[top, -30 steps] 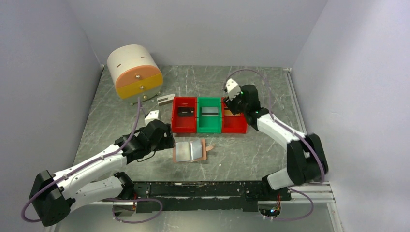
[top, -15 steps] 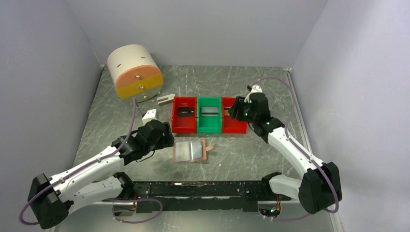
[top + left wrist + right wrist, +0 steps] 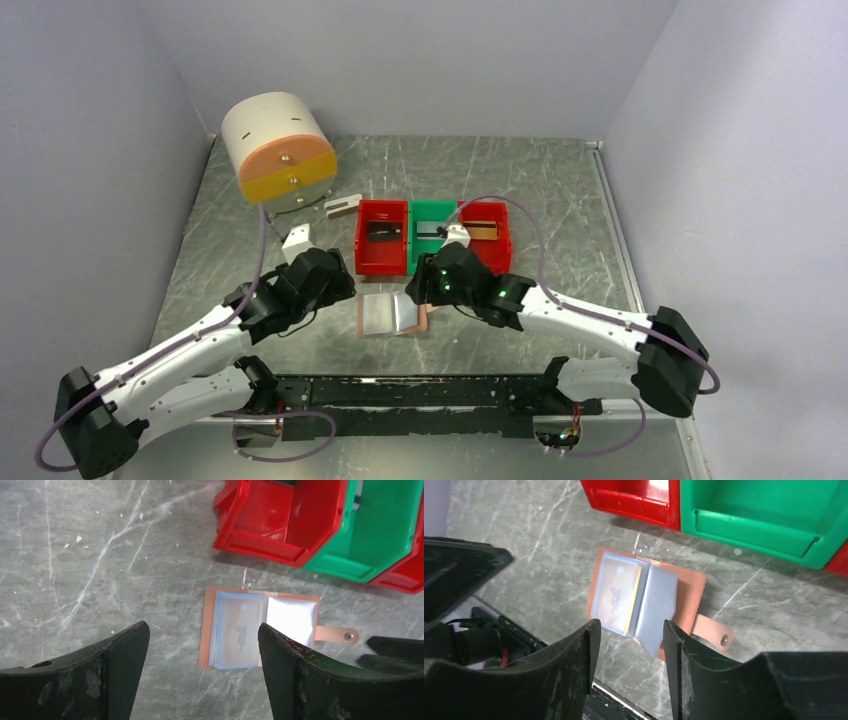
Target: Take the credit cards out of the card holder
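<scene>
- The card holder (image 3: 684, 587) lies open on the bench (image 3: 524, 540), just before the bins (image 3: 432, 262), with a yellow-orange card (image 3: 636, 597) in its pocket.
- Three credit cards (image 3: 433, 231) lie in the bins, so one seems left.
- The right hand (image 3: 631, 625) and left hand (image 3: 202, 635) hover over the holder, spread and empty.

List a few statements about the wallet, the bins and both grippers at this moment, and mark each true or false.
1. The card holder lies open on the table. True.
2. The right gripper is shut on a card. False: it is open and empty, over the card holder.
3. A black card lies in the left red bin. True.
4. The card holder's pockets are all empty. False: a yellow-edged card shows in one pocket.
5. The left gripper grips the card holder. False: it is open and clear of it.
</scene>
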Robot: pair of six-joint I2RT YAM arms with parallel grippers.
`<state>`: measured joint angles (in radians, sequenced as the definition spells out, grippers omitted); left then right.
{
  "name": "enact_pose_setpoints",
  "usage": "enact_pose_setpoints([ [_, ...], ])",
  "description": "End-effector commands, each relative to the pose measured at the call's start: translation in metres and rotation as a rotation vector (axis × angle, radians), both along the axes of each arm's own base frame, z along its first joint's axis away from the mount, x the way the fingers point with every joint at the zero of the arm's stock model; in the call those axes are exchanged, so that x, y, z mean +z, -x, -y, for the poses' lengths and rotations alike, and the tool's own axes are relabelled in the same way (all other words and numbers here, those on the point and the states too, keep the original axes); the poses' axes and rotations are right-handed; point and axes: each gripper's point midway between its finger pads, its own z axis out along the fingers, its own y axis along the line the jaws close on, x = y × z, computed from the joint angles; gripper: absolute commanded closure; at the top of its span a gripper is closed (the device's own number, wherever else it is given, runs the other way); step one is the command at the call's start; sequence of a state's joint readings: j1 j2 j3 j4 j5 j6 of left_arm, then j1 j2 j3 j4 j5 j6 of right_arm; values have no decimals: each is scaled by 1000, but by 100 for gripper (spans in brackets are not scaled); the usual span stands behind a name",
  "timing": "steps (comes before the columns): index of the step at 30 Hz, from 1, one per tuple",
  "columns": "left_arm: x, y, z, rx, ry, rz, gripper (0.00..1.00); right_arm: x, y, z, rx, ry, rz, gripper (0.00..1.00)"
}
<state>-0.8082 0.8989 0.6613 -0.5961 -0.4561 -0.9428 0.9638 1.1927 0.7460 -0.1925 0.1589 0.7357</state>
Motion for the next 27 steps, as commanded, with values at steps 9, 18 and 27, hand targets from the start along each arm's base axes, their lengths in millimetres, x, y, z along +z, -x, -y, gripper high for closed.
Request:
enact_pose_setpoints([
  [9, 19, 4, -37, 190, 47, 78, 15, -44, 22, -50, 13, 224, -21, 41],
  [18, 21, 9, -53, 255, 52, 100, 15, -59, 22, -65, 38, 336, -17, 32],
  [27, 23, 12, -62, 284, 60, 114, 16, -79, 22, -76, 66, 447, -30, 18],
])
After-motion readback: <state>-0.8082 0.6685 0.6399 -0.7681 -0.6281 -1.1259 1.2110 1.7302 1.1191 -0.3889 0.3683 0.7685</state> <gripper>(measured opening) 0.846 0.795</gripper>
